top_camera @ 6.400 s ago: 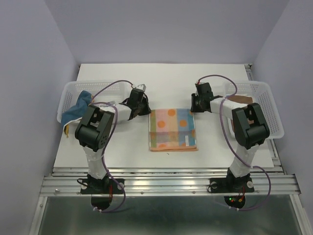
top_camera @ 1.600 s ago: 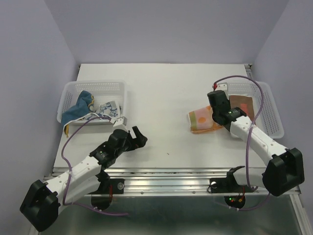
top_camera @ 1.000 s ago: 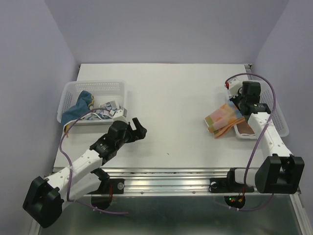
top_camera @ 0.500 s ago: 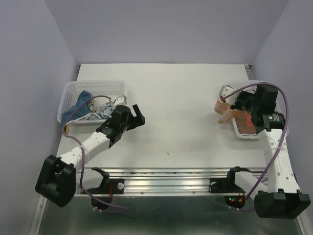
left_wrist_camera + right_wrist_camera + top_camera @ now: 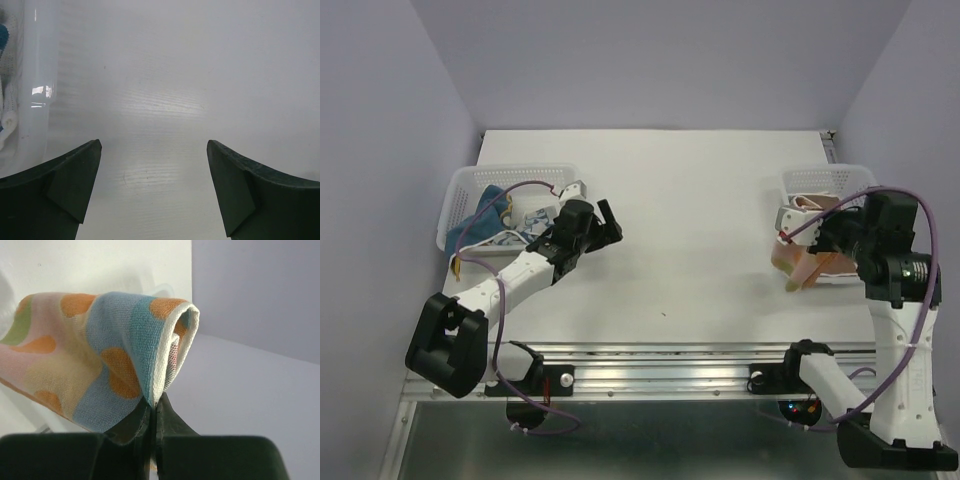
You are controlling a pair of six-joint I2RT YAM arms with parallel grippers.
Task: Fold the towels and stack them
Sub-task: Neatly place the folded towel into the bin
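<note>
Folded towel [image 5: 95, 355] lifted off the table [image 5: 700, 200], held by the right gripper [image 5: 152, 410] at the right basket [image 5: 820, 172].

Seconds ago the towel lay flat at the table's middle. Now it hangs in the air by the basket's near left corner, pinched at its folded edge between jaws closed tight. Whether it touches the rim cannot be told. The fold looks done, so stacking it in the basket is likely next. Its long axis runs roughly downward, with the free end drooping away from the gripper toward the table's near side. The left gripper [image 5: 153, 145] has swung beside the left basket [image 5: 470, 180], jaws wide and empty, near the other towels [image 5: 485, 215].
</note>
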